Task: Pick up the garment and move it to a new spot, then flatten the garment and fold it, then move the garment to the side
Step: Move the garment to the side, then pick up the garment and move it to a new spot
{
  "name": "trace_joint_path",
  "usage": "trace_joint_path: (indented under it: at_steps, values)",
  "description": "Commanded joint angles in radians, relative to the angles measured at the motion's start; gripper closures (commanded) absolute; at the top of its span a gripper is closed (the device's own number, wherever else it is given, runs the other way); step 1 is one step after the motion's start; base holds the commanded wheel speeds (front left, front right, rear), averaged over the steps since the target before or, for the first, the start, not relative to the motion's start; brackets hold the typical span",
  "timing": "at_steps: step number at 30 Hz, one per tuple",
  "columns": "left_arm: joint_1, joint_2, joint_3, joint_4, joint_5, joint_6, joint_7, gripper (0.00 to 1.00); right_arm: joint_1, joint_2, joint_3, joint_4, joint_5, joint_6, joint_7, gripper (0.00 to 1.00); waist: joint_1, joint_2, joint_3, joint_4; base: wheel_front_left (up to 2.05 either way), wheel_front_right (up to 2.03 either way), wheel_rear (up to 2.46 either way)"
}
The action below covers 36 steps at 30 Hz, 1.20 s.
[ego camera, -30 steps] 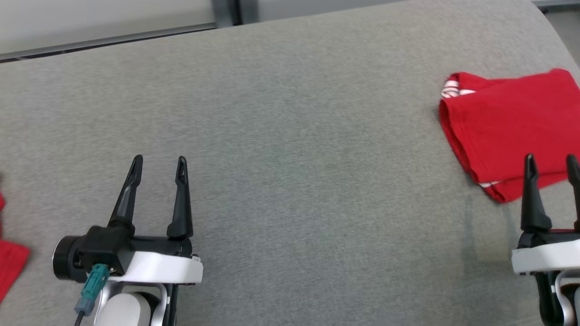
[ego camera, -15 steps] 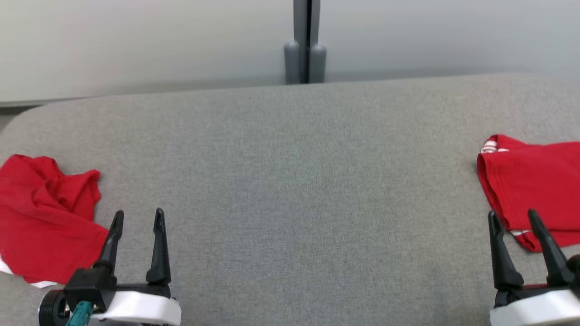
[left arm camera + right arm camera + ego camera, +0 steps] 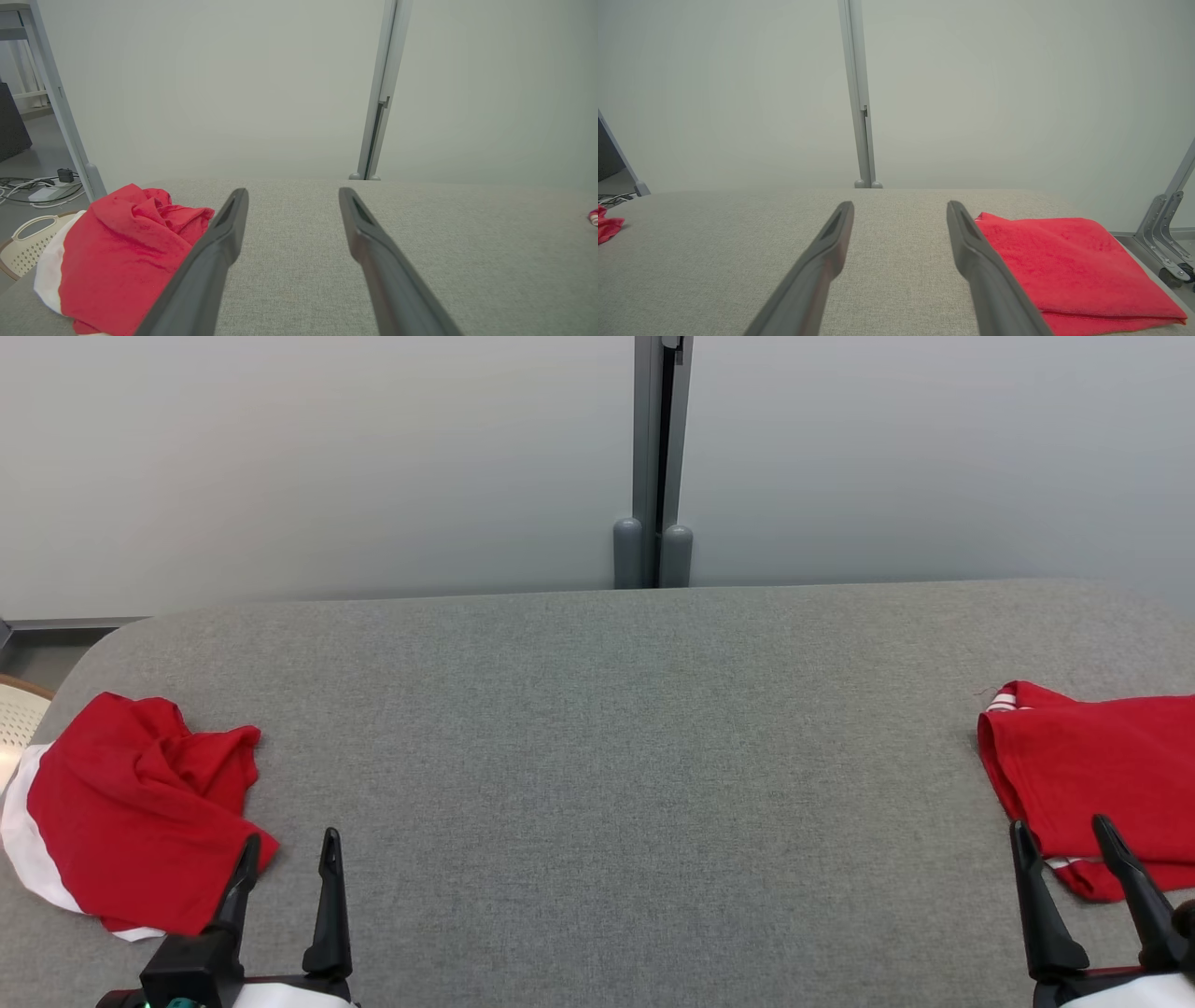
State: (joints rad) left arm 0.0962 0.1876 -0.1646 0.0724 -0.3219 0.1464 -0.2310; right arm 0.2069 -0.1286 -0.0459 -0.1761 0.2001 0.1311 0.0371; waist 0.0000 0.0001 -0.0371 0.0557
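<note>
Left gripper [image 3: 290, 838] and right gripper [image 3: 1060, 824] hang spread and empty over a grey fabric tabletop [image 3: 597, 756]; a pale wall [image 3: 327, 467] and grey post [image 3: 658, 457] stand ahead. A crumpled garment [image 3: 140, 812] flanks the left, a folded garment [image 3: 1092, 765] the right.

A wide middle stretch of the grey fabric-covered tabletop [image 3: 597, 756] is left open, bounded leftward by a crumpled red garment with white trim [image 3: 140, 812] and rightward by a folded red white-striped garment [image 3: 1102, 775]. The far edge is closed off by a pale partition wall [image 3: 327, 476] and grey post [image 3: 656, 457].
</note>
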Motion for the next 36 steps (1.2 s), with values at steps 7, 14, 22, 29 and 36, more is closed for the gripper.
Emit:
trace_joint_path:
  at_steps: [7, 14, 22, 29, 36]
  values:
    - [0.003, 0.011, -0.002, 0.014, -0.012, -0.003, -0.006, 0.0, 0.013, 0.002, -0.003, -0.008, 0.008, -0.001, 0.007, 0.0, 0.0, -0.0001, -0.005, -0.009, 0.0, 0.0, 0.0]
    - [-0.006, 0.012, -0.006, 0.025, -0.018, -0.003, -0.004, 0.0, 0.001, 0.006, 0.0, -0.002, 0.014, -0.001, -0.003, 0.0, 0.0, -0.0001, -0.002, -0.013, 0.0, 0.0, 0.0]
    - [-0.047, 0.017, -0.02, 0.045, -0.021, -0.018, 0.003, 0.0, 0.004, 0.01, -0.012, -0.014, 0.003, -0.001, -0.009, 0.0, 0.0, -0.0001, 0.004, 0.044, 0.0, 0.0, 0.0]
    - [-0.114, 0.026, -0.052, 0.07, -0.016, -0.062, 0.001, 0.0, 0.01, 0.016, -0.014, -0.031, 0.0, 0.0, -0.007, 0.0, 0.0, -0.0001, 0.006, 0.209, 0.0, 0.0, 0.0]
    - [-0.153, 0.054, -0.066, 0.089, 0.004, -0.085, -0.007, 0.0, 0.002, 0.015, -0.001, -0.031, 0.007, 0.0, -0.003, 0.0, 0.0, -0.0001, 0.004, 0.359, 0.0, 0.0, 0.0]
